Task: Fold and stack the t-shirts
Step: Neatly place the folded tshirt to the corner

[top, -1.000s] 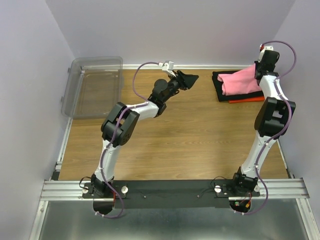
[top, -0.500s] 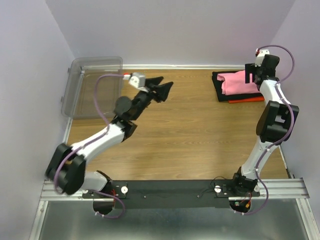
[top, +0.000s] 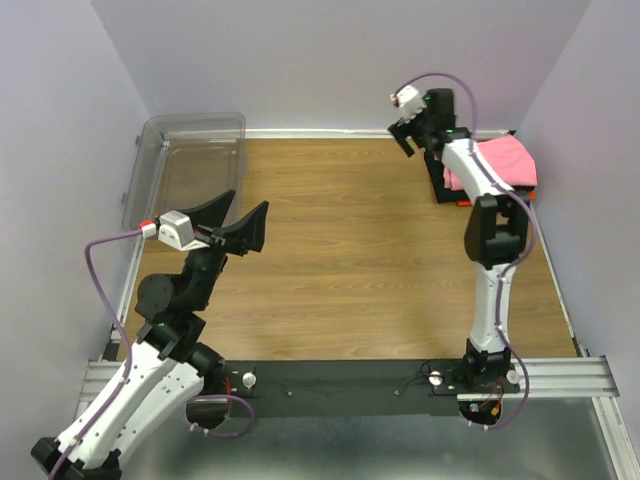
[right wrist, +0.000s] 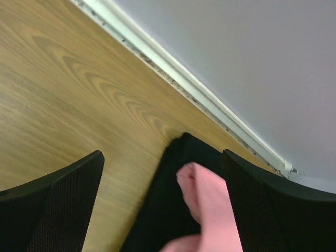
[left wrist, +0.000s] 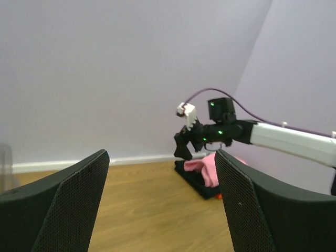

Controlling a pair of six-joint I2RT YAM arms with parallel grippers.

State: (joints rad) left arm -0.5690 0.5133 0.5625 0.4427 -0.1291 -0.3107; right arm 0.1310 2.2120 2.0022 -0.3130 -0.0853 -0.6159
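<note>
Note wood surface (top: 350, 270) carrying clear bin (top: 190, 170) at far-left corner and pink t-shirt (top: 505, 158) stacked on black t-shirt (right wrist: 163, 220) at far-right corner, left tool (top: 235, 218) spread wide in mid-air, right tool (right wrist: 161, 155) spread, empty, over the stack's edge.

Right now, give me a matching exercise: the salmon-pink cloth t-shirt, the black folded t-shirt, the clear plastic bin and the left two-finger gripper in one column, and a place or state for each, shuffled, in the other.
1. salmon-pink cloth t-shirt
2. black folded t-shirt
3. clear plastic bin
4. left gripper

A. at the far-left corner of the wooden table
B. open, raised above the near-left side
C. on top, at far right
D. lying under the pink cloth

Pairs: 1-C, 2-D, 3-A, 4-B
</note>
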